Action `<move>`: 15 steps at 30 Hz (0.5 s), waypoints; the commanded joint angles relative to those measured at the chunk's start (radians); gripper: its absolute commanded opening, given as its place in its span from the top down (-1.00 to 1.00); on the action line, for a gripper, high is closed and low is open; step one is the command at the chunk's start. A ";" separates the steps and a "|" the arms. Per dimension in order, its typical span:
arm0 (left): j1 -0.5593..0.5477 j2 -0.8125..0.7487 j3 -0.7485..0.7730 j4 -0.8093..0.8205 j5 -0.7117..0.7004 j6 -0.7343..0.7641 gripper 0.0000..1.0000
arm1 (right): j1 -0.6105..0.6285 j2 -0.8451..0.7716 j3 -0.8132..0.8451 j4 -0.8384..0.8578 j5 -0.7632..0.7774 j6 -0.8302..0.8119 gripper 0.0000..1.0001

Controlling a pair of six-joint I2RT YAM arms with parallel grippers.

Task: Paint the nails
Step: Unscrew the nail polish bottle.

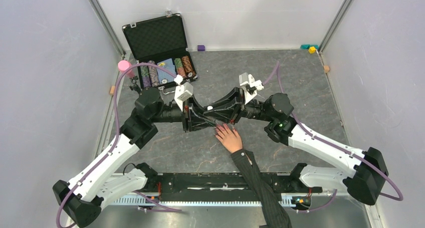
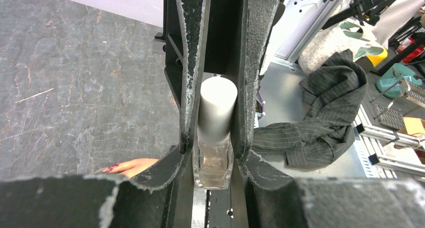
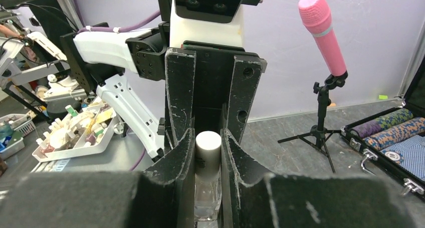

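A small clear bottle (image 2: pixel 214 160) with a white cap (image 2: pixel 218 105) stands between both grippers above the grey mat. My left gripper (image 2: pixel 213 163) is shut on its glass body. My right gripper (image 3: pixel 208 148) is shut on the cap (image 3: pixel 208 145) from the opposite side. The two meet at the table's middle, left gripper (image 1: pixel 199 119) and right gripper (image 1: pixel 226 115). A pale hand (image 1: pixel 229 137) in a dark pinstriped sleeve (image 1: pixel 260 183) lies flat just below them. Its reddish nails (image 1: pixel 219 130) point at the grippers. One red nail (image 2: pixel 113 168) shows in the left wrist view.
An open black case of poker chips (image 1: pixel 158 42) stands at the back left. A pink microphone (image 1: pixel 124 66) on a small stand is beside it. Small coloured cubes (image 1: pixel 311 49) lie along the back wall. A white tray of small bottles (image 3: pixel 75 133) sits off the table.
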 commanded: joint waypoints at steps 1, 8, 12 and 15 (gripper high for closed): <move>0.004 0.006 0.013 0.084 0.043 -0.059 0.96 | 0.011 -0.033 0.009 -0.099 -0.058 -0.116 0.97; 0.004 0.003 0.014 0.082 0.041 -0.057 0.96 | 0.010 -0.064 0.001 -0.157 0.028 -0.157 -0.10; 0.004 -0.016 0.010 0.074 0.012 -0.042 0.96 | 0.011 -0.097 -0.011 -0.216 0.138 -0.188 -0.48; 0.005 -0.012 0.015 0.047 -0.020 -0.021 0.96 | 0.009 -0.123 -0.010 -0.282 0.248 -0.200 -0.62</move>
